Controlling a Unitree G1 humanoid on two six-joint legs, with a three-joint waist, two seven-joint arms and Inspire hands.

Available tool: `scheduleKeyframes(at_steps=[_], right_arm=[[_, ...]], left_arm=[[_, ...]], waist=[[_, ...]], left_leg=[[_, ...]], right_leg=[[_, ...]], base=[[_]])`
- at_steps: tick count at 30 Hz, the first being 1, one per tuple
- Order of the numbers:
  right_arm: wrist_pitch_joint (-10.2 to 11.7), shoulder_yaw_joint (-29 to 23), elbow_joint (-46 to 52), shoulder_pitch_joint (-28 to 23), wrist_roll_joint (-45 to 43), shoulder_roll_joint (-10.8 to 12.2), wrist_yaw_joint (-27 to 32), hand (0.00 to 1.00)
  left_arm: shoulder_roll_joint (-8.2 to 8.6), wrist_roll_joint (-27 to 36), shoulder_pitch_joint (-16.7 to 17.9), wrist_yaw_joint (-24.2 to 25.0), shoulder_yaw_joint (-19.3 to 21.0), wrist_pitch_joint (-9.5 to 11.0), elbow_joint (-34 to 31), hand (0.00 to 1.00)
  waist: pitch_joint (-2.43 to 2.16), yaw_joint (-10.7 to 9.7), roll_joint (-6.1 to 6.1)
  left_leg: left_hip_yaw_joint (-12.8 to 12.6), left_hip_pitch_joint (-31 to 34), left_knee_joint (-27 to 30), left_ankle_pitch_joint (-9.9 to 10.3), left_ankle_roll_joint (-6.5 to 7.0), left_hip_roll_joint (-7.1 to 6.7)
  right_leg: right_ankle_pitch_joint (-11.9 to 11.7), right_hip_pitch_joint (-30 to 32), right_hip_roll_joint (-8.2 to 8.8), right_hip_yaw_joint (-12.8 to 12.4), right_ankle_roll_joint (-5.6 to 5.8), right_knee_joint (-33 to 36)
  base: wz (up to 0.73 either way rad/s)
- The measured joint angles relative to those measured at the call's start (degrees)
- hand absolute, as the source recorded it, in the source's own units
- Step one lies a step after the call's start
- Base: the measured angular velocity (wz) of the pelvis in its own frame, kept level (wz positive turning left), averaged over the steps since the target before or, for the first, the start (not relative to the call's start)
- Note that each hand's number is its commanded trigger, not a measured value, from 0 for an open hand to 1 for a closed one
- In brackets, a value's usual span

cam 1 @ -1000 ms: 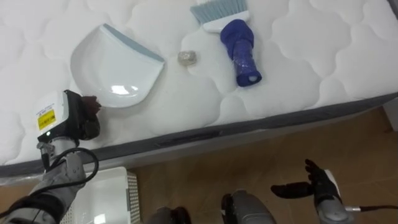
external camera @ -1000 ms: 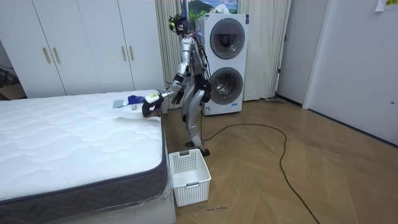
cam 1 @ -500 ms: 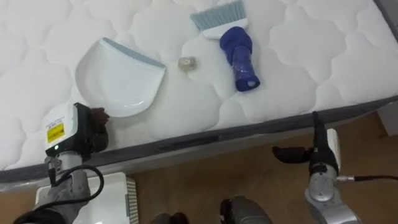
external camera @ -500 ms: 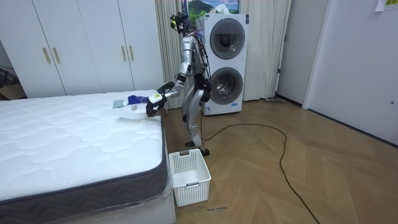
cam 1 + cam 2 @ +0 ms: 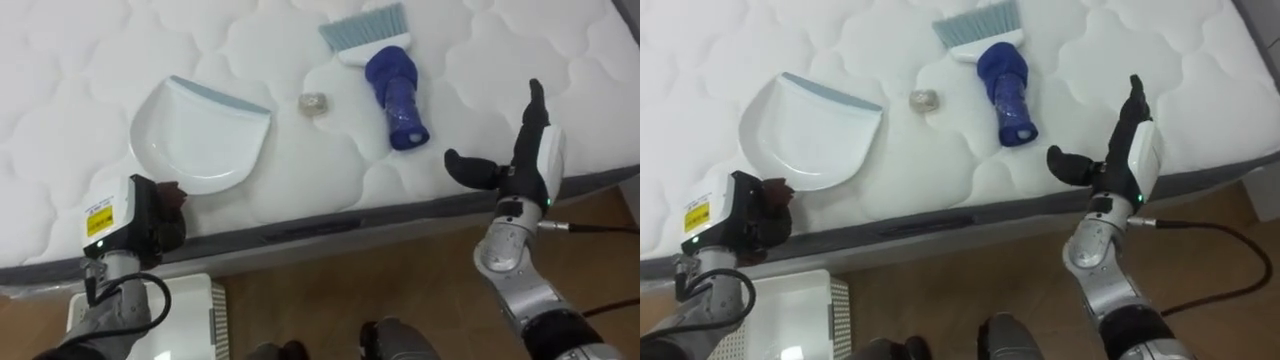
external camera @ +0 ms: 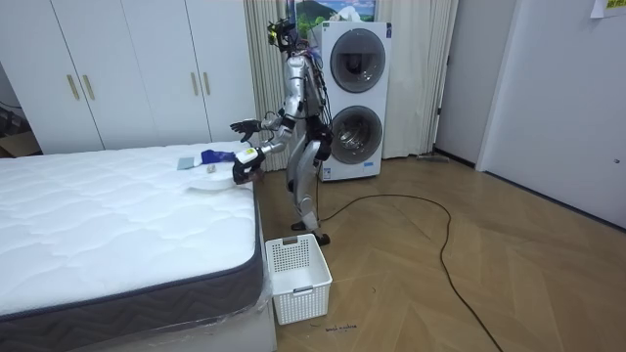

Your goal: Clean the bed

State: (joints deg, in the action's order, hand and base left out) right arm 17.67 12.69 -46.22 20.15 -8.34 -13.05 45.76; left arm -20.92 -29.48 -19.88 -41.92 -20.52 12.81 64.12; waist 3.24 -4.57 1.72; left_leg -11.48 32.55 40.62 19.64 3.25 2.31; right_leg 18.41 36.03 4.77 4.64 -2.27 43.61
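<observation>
White quilted bed [image 5: 90, 90], near edge under both hands. Just beyond the left hand [image 5: 130, 215]: a white dustpan [image 5: 200, 135], grey-blue lip turned toward a small crumpled scrap [image 5: 314, 104] farther on. Beyond the right hand [image 5: 530, 160], on its thumb side: a blue-handled brush [image 5: 395, 85], pale bristles pointing away.

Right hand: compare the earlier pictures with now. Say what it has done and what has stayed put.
The right hand has risen from about the height of the bed to clearly above it. It is open, near the brush, and holds nothing. The left hand stays at the near end of the dustpan. The dustpan, the brush and the small scrap between them lie as before.
</observation>
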Motion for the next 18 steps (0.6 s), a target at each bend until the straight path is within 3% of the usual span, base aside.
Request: scheduleKeyframes(at_steps=[7,10,12,18], right_arm=[[0.5,2.0,0.0,1.2,1.0,-0.1,0.4,0.0],[1.2,1.9,0.0,2.8,2.7,-0.5,-0.6,0.0],[2.0,2.1,-0.1,4.9,6.1,-0.5,-2.5,0.0],[1.8,3.0,-4.1,7.1,13.6,-0.7,-9.4,0.0]], left_arm=[[-0.01,0.1,-0.7,1.6,0.0,0.1,0.0,1.0],[-0.05,-0.3,-2.3,3.3,0.0,0.5,0.0,1.0],[-0.56,0.1,-3.3,4.7,0.0,1.2,0.0,1.0],[0.02,0.2,-4.6,7.9,-0.2,1.7,-0.2,1.0]], waist=[[0.34,0.6,-0.39],[0.55,1.9,-0.42],[1.45,2.2,-0.57],[1.87,3.6,-0.5]], left_leg=[[0.1,0.1,1.0,0.0,0.01,0.04],[0.2,0.3,1.3,0.0,0.03,0.17],[0.2,0.3,2.0,0.3,0.36,0.08],[1.1,1.5,6.1,2.4,0.98,0.15]], right_leg=[[0.0,0.0,0.08,0.0,0.05,0.3],[0.0,0.0,0.09,0.2,0.04,0.4],[0.2,-0.1,0.36,0.2,0.11,1.3],[2.1,0.1,0.92,1.1,0.48,4.9]], base=[[0.0],[0.0],[0.05],[0.1]])
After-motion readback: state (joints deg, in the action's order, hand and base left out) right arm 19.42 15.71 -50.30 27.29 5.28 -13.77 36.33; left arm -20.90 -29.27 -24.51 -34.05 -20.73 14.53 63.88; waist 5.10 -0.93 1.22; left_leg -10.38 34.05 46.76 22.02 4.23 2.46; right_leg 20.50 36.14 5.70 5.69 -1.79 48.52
